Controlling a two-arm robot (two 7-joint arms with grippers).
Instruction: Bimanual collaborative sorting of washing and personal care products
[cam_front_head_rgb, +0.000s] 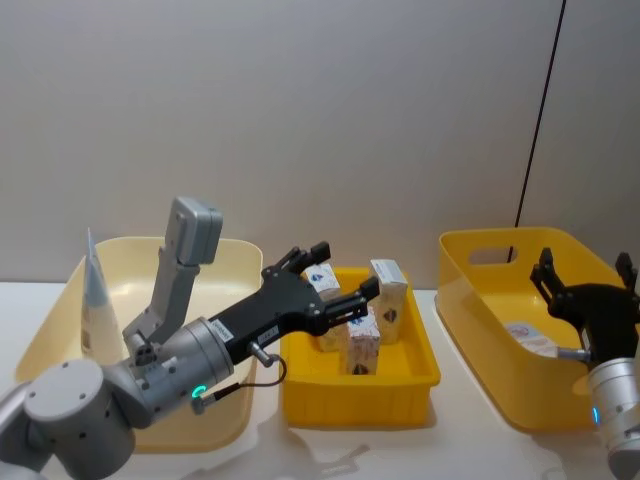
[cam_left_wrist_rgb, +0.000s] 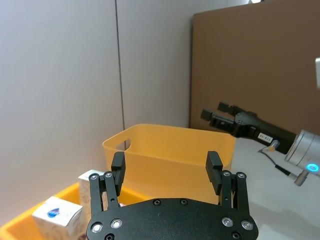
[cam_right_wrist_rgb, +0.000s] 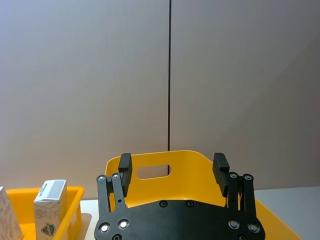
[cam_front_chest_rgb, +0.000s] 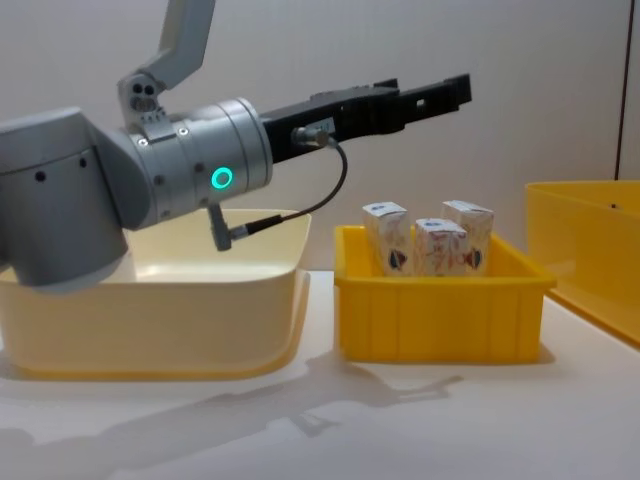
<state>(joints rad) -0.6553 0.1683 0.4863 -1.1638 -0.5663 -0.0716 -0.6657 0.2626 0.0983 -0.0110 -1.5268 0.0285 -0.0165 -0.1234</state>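
Left gripper (cam_front_head_rgb: 338, 272), jaws apart, over cartons (cam_front_head_rgb: 363, 340) in 12 o'clock tray (cam_front_head_rgb: 360, 400), not lining up pick. Right gripper (cam_front_head_rgb: 587, 275), jaws apart, above 3 o'clock yellow bin (cam_front_head_rgb: 470, 300), probably ready to receive. Tube (cam_front_head_rgb: 95, 290) stands in 9 o'clock cream bin (cam_front_head_rgb: 235, 250).

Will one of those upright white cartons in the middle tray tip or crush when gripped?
Likely tippy: the cartons stand tall, narrow, close together in the yellow tray, under the left hand. Small, so probably light; thin card may dent.

A cream bin (cam_front_chest_rgb: 150, 320), yellow tray (cam_front_chest_rgb: 440, 320) and yellow basket (cam_front_head_rgb: 480, 300) line the white table (cam_front_chest_rgb: 450, 420).
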